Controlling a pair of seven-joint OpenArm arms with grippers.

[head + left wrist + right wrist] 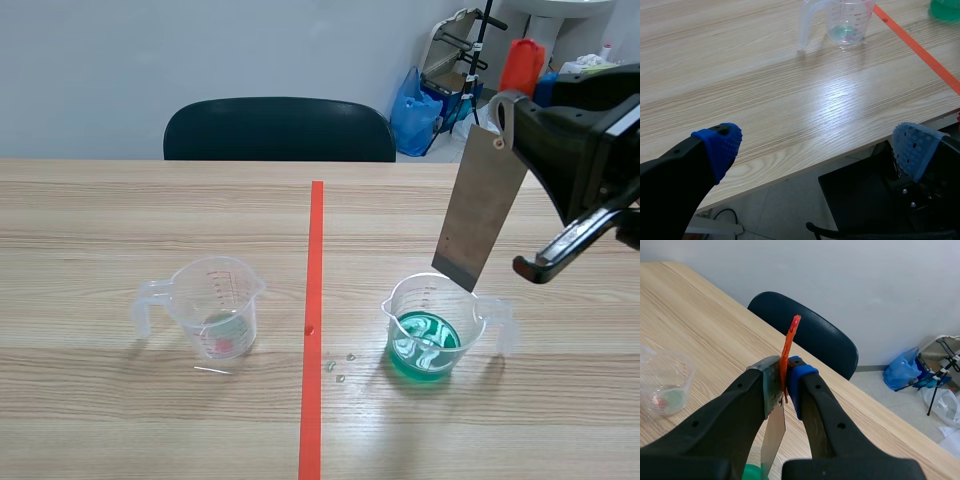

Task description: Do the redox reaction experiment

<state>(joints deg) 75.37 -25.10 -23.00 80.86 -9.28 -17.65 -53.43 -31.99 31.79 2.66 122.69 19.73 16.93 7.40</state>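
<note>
While lowering the grey metal sheet (480,215), clamped at its top in the right gripper (507,118), keep it centred over the clear plastic measuring cup (472,335) of green liquid just below; avoid striking the thin rim. Flat, rigid, matte; punched near the top. Left gripper (815,147): spread wide, holding nothing, by the wooden table (765,100) edge.

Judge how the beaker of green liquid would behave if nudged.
Probably light and easy to slide: the beaker is thin clear plastic, only shallowly filled. Its wide base suggests sliding rather than tipping, though the green liquid could slosh.
</note>
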